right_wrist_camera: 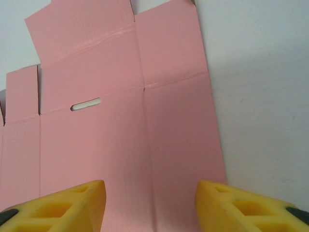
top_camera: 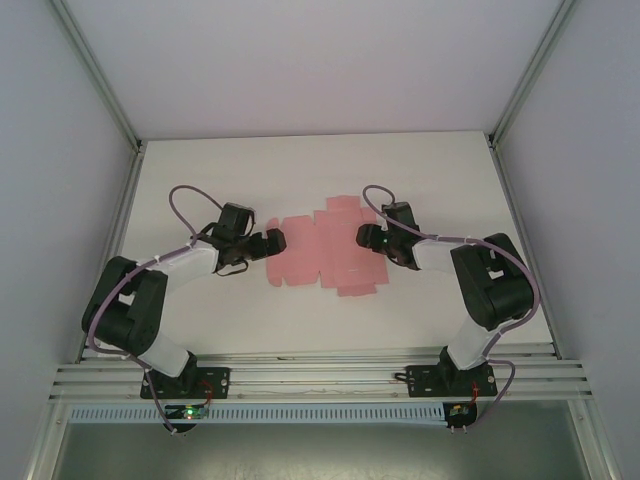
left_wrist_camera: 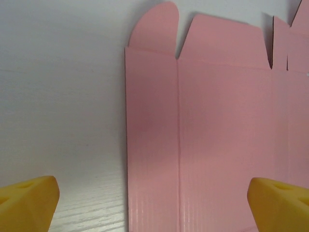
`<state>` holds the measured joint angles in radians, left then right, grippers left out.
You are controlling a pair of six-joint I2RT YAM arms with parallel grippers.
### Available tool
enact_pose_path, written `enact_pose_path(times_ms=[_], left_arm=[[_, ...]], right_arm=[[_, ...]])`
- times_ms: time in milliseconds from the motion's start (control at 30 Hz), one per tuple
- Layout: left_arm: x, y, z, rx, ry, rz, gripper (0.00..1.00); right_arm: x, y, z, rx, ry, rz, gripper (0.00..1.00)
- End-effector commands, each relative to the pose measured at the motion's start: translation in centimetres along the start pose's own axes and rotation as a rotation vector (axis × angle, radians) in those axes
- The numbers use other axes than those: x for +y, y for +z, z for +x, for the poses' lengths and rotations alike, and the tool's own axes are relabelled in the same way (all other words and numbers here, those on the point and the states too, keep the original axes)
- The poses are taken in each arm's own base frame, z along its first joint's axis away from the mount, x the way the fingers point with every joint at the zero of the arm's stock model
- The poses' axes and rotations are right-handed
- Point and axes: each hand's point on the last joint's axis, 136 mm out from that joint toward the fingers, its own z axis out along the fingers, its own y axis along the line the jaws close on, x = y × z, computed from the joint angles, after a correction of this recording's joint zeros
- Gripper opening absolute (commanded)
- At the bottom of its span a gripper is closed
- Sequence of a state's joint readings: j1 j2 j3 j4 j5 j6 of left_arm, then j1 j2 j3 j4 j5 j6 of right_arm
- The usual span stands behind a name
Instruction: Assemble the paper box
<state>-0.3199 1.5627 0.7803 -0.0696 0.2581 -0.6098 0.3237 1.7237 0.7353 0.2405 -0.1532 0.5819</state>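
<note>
**Yellow fingers close in on a flat pink sheet from both ends**

Standing over the white table (top_camera: 440, 180), I see both arms reaching inward from the aluminium rail (top_camera: 320, 372) at the near edge. The left arm (top_camera: 150, 290) and the right arm (top_camera: 485, 280) are bent toward each other.

Between them, about mid-table, the paper box (top_camera: 320, 250) lies as an unfolded die-cut sheet. It is flat on the surface with its panels side by side and its flaps spread out at the far and near sides.

The left gripper (top_camera: 270, 241) sits at the sheet's left end with its jaws spread wide and nothing in them. Seen from its wrist, one yellow finger (left_wrist_camera: 29, 203) is over bare table, the other is over pink card, and the sheet's edge runs between the two.

The right gripper (top_camera: 365, 237) sits at the sheet's right end. Its jaws are partly apart and clamp nothing, and the card lies flat beyond them.

A rounded flap (left_wrist_camera: 157, 26) tops the leftmost panel. A small slot (right_wrist_camera: 86, 104) is cut beside a fold line.
</note>
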Motion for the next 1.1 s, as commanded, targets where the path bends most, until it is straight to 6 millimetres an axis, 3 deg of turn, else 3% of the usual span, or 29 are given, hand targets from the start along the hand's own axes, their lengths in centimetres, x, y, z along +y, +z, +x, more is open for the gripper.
enact_pose_path(times_ms=[0,267,533,633,1067], left_arm=[[-2.1,0.3,-0.8,-0.006,-0.005,0.086,1.0],[-2.6,1.7,-0.3,0.041,-0.019,0.128,1.0],[-5.7,2.1,0.5,0.114,0.042,0.32,1.0],[-6.0,2.1,0.7,0.123,0.048,0.348,1.0],[-10.9,-1.8,-1.6,0.038,0.091,0.555,1.0]], right_arm=[[-4.9,0.7,7.3,0.225,0.093,0.133,0.56],[-5.0,0.6,8.1,0.247,0.079,0.122,0.54],[-4.9,0.6,8.4,0.259,0.074,0.115,0.53],[-4.9,0.6,8.5,0.261,0.069,0.114,0.52],[-4.8,0.4,9.3,0.276,0.068,0.11,0.51]])
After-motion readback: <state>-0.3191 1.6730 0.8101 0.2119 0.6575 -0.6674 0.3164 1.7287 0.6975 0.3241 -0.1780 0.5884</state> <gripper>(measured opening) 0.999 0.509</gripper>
